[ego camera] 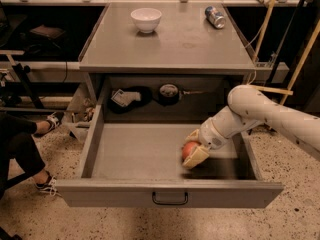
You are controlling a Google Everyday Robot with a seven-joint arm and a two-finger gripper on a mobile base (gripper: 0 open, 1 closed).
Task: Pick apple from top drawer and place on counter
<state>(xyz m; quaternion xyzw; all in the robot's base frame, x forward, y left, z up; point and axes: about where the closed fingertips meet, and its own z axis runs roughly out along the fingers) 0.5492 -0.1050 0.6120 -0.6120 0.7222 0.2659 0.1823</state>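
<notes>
The apple (188,148), round and orange-red, is inside the open top drawer (140,151), near its right front part. My gripper (194,147) reaches down into the drawer from the right on a white arm. It is closing on the apple, with one beige finger (196,157) in front of it and the other behind it. The apple is at or just above the drawer floor. The grey counter (175,41) lies above and behind the drawer. The drawer's front panel carries a small black handle (170,199).
A white bowl (146,19) stands at the counter's back left and a drink can (215,17) lies at its back right. Dark items (131,97) sit on the shelf behind the drawer. A person's leg and shoe (47,184) are at the left on the floor.
</notes>
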